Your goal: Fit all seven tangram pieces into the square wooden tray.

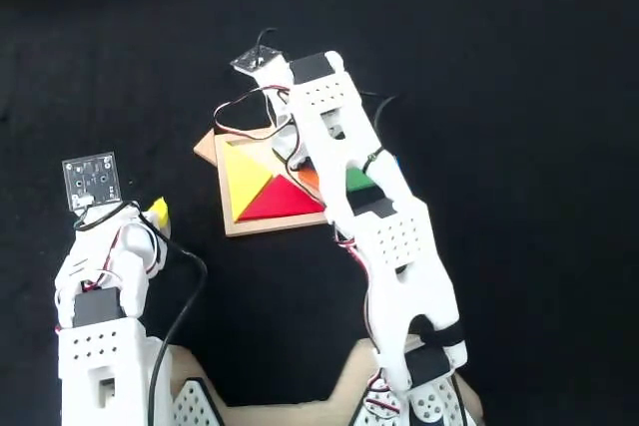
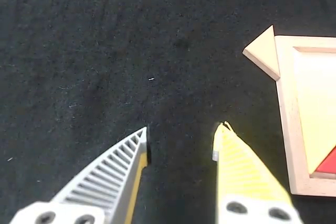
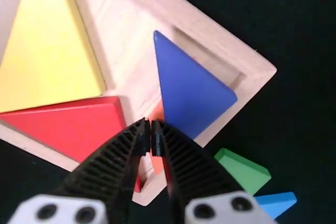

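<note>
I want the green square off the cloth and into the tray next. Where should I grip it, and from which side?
Come straight down from above: the green square lies flat on the cloth, so only its side walls can be pinched. Probably set one finger on one side, the other on the opposite side, clear of the light blue piece beside it.

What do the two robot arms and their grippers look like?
The left arm and right arm are white shells with dotted hole patterns and black motor blocks. Red, white and black wires loop along the right one; a thick black cable runs by the left. The left gripper has one grey and one yellow ribbed finger; the right gripper has two black ribbed fingers.
</note>
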You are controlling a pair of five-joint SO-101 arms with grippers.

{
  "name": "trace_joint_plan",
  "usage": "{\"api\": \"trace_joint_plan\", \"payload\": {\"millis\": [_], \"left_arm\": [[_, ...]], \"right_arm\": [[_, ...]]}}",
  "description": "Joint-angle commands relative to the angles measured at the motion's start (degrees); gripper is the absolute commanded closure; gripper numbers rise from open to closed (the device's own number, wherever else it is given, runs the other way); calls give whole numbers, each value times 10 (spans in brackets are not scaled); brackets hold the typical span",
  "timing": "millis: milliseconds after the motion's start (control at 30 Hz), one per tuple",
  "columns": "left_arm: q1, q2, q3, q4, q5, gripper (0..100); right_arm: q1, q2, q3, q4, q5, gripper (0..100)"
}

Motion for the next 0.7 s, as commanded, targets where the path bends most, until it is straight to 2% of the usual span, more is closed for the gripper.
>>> {"api": "trace_joint_plan", "payload": {"millis": [0,233,500,667], "left_arm": [[0,-5,-1,-13,2,794],[0,-5,-1,-13,2,794],[0,-5,-1,-13,2,794],[0,-5,-1,-13,2,794]], "right_arm": [[18,-30,-32,-16,27,988],[27,5,-36,-35,34,988],[9,6,-35,75,33,988],[8,-7,-43,85,31,988]]}}
